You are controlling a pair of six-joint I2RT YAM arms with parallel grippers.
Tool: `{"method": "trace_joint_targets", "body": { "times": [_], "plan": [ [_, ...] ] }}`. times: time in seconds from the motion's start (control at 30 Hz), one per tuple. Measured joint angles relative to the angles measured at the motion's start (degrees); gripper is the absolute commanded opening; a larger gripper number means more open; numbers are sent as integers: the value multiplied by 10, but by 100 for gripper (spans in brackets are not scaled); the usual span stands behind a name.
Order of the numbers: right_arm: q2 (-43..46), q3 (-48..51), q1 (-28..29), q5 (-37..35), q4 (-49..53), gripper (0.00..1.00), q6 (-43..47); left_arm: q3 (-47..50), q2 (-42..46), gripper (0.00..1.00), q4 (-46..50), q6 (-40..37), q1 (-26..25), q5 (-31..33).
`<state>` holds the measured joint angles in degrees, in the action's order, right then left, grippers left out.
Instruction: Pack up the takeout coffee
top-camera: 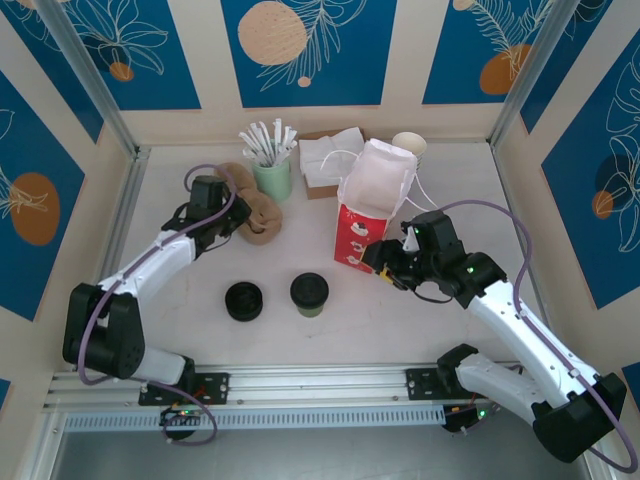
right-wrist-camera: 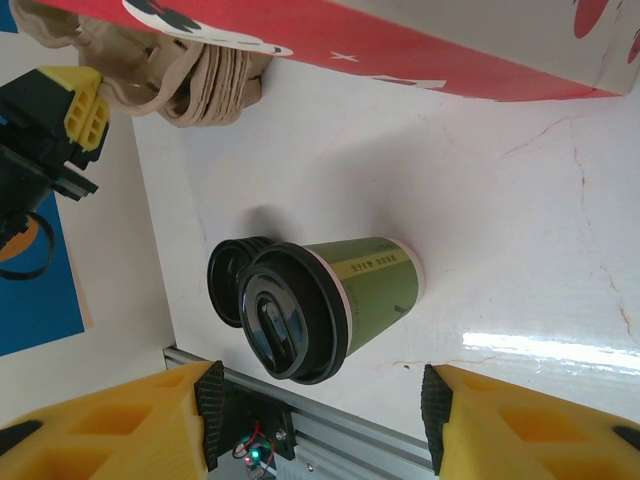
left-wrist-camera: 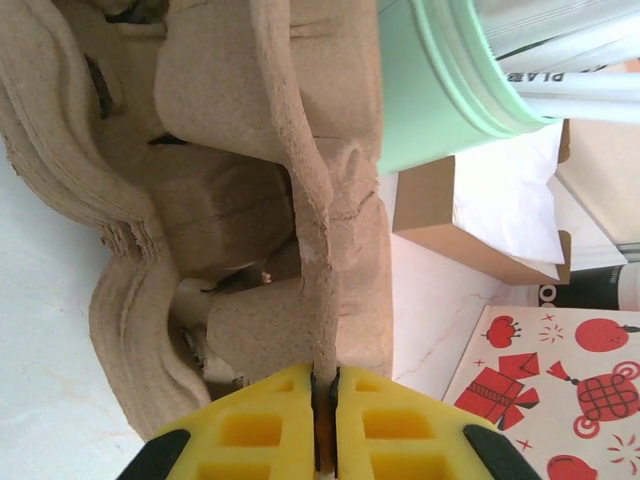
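Note:
The takeout coffee [top-camera: 309, 294] [right-wrist-camera: 350, 300], an olive-green paper cup with a black lid, stands upright on the table near the front, with no gripper touching it. My right gripper [top-camera: 385, 262] [right-wrist-camera: 322, 405] hangs open to its right, beside the foot of the red-and-white bag [top-camera: 368, 205] [right-wrist-camera: 400, 40], with nothing between its jaws. My left gripper [top-camera: 232, 215] [left-wrist-camera: 323, 378] is at the back left, shut on a thin wall of the brown pulp cup carrier [top-camera: 255, 205] [left-wrist-camera: 250, 200].
A low stack of black lids [top-camera: 244, 300] [right-wrist-camera: 225, 280] sits just left of the coffee. To the right of the carrier, along the back, stand a mint cup of white sticks [top-camera: 272, 178] [left-wrist-camera: 440, 90], a box of napkins [top-camera: 325, 165] [left-wrist-camera: 480, 220] and stacked paper cups [top-camera: 409, 147].

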<state>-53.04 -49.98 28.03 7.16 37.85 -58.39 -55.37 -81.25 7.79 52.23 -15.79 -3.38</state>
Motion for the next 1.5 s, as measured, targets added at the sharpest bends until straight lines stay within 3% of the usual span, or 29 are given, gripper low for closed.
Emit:
{"method": "trace_joint_targets", "body": {
  "times": [0.3, 0.6, 1.07, 1.27, 1.5],
  "plan": [
    [11, 0, -7, 9, 0, 57, 15, -18, 44, 8, 37, -10, 0, 0],
    [55, -9, -19, 32, -31, 54, 70, -57, 144, 6, 90, -59, 0, -24],
    [15, -139, -46, 179, -180, 58, 149, -107, 238, 6, 72, -138, 0, -307],
    [-43, -196, 1, 223, -217, 59, 188, -107, 245, 6, 33, -134, 0, -400],
    [-88, -236, 46, 229, -217, 60, 230, -107, 247, 6, 3, -127, -6, -454]
  ]
}}
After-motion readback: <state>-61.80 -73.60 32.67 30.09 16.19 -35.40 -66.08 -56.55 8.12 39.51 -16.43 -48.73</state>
